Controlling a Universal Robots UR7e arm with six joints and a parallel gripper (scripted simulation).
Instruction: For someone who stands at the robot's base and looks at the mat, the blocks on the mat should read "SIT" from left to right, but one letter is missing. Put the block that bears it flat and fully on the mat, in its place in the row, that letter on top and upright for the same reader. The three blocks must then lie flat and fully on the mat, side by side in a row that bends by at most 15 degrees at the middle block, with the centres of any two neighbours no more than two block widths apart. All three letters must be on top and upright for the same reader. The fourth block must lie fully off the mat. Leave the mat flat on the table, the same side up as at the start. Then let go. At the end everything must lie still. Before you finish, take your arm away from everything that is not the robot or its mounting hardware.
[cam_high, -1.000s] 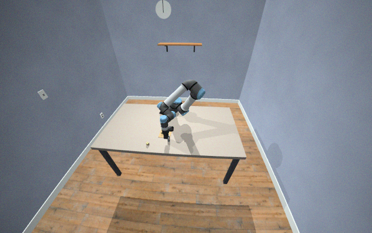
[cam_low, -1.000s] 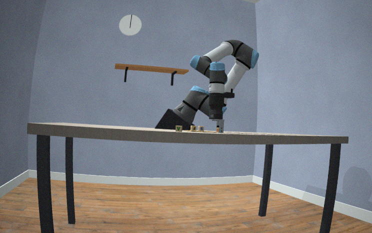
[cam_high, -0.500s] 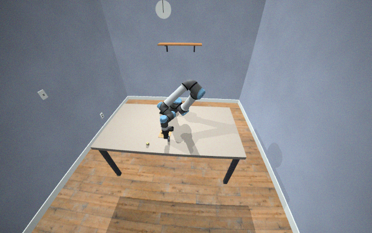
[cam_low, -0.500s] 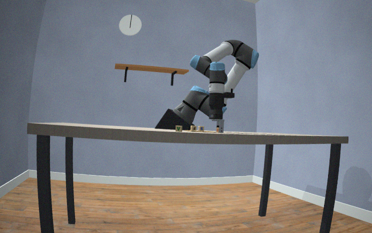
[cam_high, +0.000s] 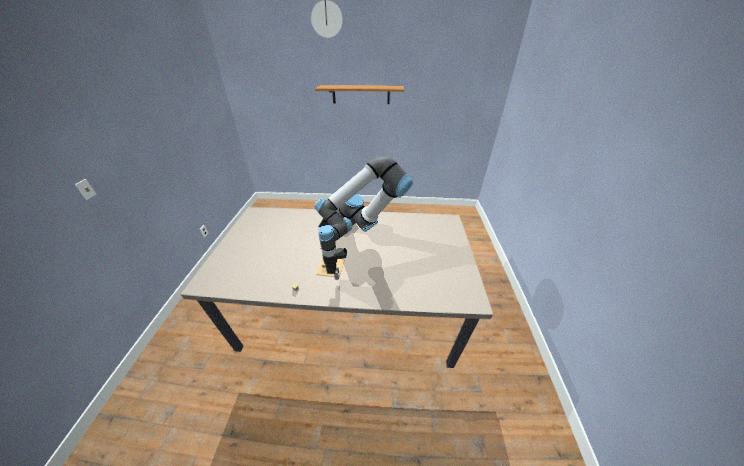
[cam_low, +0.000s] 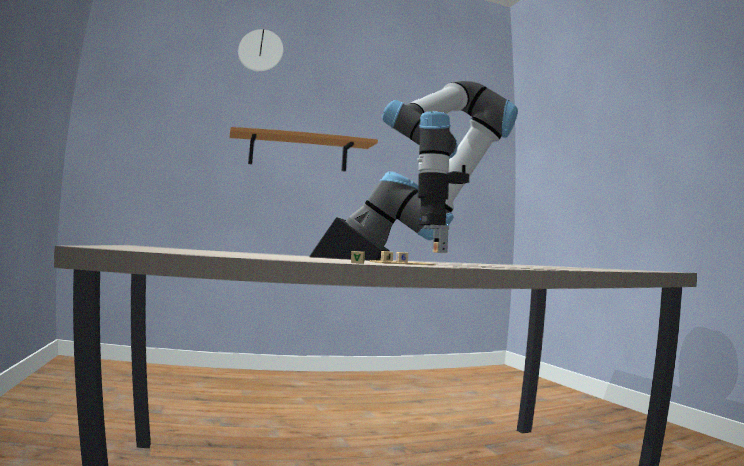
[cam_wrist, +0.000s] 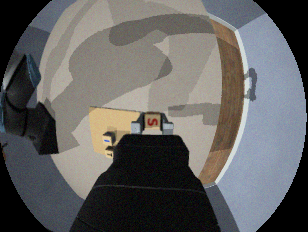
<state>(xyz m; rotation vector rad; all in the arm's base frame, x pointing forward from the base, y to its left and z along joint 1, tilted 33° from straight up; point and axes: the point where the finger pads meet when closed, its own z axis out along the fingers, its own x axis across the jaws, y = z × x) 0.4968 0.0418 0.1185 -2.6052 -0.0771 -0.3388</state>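
My gripper is shut on a pale block with a red S. It holds the block a little above the table, over the near end of the tan mat. Two more blocks stand on the mat in the exterior view: one with a dark letter and one with a blue letter. Both of them show in the wrist view. A fourth block with a green V lies on the bare table, off the mat.
The robot's dark base stands behind the mat. The table's front edge is close to the mat and the V block. A wall shelf hangs far behind.
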